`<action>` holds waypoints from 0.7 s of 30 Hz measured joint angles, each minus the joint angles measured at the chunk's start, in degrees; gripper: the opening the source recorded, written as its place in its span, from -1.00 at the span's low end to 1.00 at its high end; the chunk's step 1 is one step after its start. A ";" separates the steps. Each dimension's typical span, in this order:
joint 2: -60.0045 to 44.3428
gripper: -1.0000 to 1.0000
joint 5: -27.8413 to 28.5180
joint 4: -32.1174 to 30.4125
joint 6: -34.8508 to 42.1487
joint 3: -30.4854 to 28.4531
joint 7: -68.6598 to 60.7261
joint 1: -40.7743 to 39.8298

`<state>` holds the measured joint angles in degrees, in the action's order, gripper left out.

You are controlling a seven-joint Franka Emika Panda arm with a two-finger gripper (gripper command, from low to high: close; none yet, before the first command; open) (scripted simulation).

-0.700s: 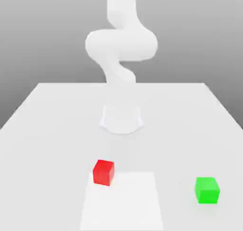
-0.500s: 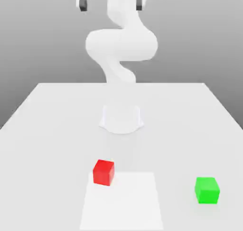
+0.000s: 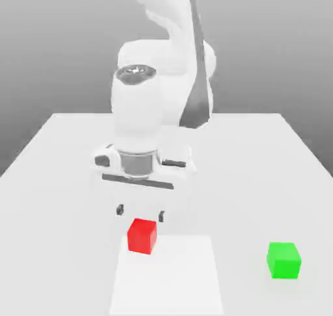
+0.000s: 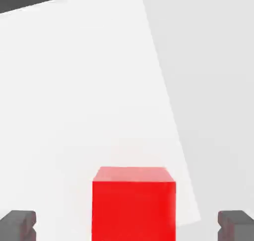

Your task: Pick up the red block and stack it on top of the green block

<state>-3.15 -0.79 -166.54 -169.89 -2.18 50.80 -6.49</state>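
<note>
The red block [image 3: 142, 235] rests on the white table, toward the exterior view's left. My gripper [image 3: 140, 211] hangs just above and slightly behind it, open, with its dark fingertips [image 3: 119, 210] spread wider than the cube. In the hand view the red block [image 4: 133, 203] lies between the two fingertips [image 4: 18, 225], and nothing is held. The green block [image 3: 283, 260] sits apart on the table, toward the exterior view's right.
A brighter white rectangular patch [image 3: 167, 276] marks the table in front of the red block. The arm's white body [image 3: 162, 100] rises behind the gripper. The table's edges [image 3: 306, 145] run off toward both sides.
The gripper has come down from the top of the exterior view to just above the red block. Both blocks stay where they were.
</note>
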 joint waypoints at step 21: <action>7.61 -1.00 1.63 1.93 9.81 4.48 7.14 1.71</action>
<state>4.46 0.84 -164.61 -160.09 2.30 57.94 -4.78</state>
